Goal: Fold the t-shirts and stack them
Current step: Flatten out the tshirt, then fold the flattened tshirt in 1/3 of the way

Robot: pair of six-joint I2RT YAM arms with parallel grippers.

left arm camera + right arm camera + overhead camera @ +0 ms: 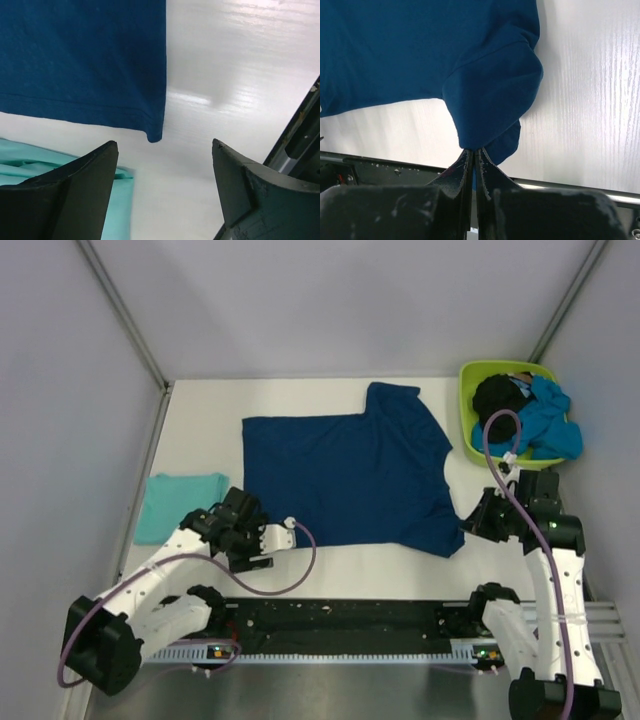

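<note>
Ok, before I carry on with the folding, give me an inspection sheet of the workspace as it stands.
Surface: white table, no stains seen.
Job's things: navy t-shirt spread flat mid-table; teal t-shirt folded at the left; black t-shirt and bright blue t-shirt bunched in the lime-green tub at the far right.
Clutter: nothing seen.
Grippers: left tool open, holding nothing, by the near left corner of the navy t-shirt; right tool shut on a sleeve of the navy t-shirt.
Cables: left cable loops low over the table; right cable arcs over the tub.
Surroundings: pale walls; black rail at the near edge.
</note>
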